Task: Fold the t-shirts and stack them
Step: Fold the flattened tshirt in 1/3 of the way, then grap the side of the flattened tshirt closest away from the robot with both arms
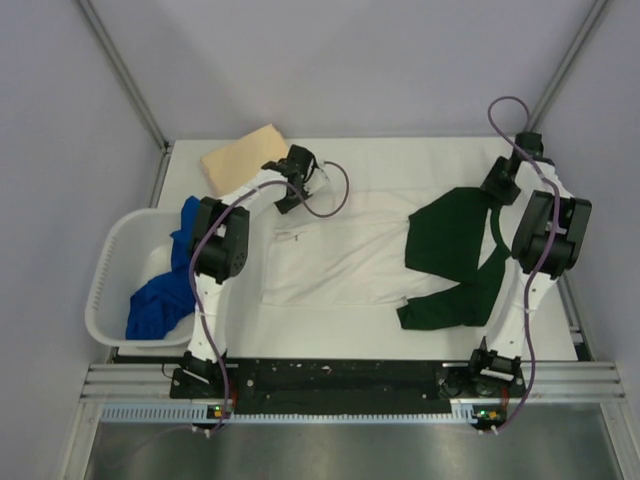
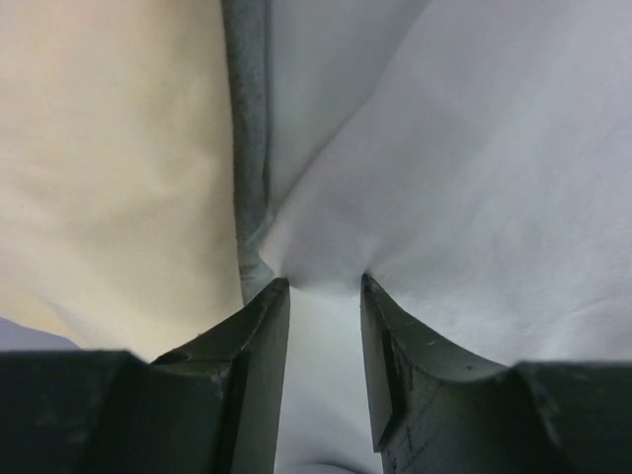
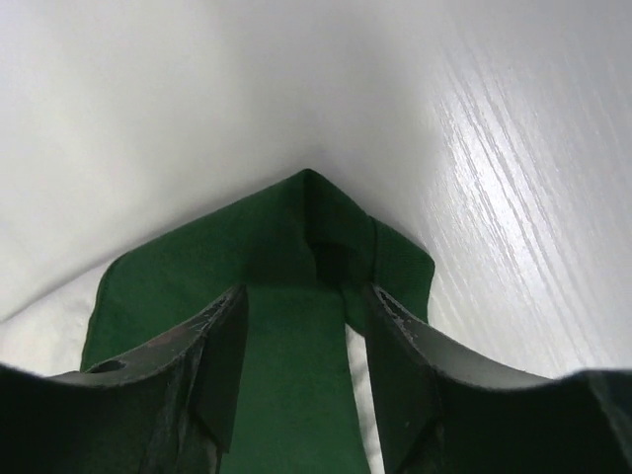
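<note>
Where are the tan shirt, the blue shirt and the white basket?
tan shirt (image 1: 245,156), top view, middle of its upper face.
blue shirt (image 1: 160,305), top view, the bunch lying inside the basket.
white basket (image 1: 100,290), top view, its left wall.

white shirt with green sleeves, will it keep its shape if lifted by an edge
Probably floppy: the white shirt puckers at the left jaws. Its green sleeve lies folded over, so lifted it would likely sag and drape. Pushed, it would probably bunch, not slide whole.
</note>
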`<control>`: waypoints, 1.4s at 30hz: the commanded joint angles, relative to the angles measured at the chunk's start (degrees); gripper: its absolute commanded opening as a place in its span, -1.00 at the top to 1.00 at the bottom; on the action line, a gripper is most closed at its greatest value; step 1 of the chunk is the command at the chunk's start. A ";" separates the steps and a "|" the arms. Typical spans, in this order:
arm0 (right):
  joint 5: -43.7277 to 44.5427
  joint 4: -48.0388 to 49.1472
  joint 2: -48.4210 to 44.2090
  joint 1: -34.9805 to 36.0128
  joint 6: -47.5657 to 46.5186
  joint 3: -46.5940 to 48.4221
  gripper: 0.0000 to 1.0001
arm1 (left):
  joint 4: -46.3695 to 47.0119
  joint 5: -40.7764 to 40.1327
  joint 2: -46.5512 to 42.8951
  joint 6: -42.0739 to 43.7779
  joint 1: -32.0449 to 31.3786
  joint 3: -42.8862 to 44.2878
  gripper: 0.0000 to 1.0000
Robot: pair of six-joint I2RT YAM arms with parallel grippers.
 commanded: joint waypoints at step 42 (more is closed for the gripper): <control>-2.19 -15.76 -59.22 0.17 25.89 -66.49 0.12 | -1.28 22.45 -39.98 8.16 -10.53 -51.66 0.94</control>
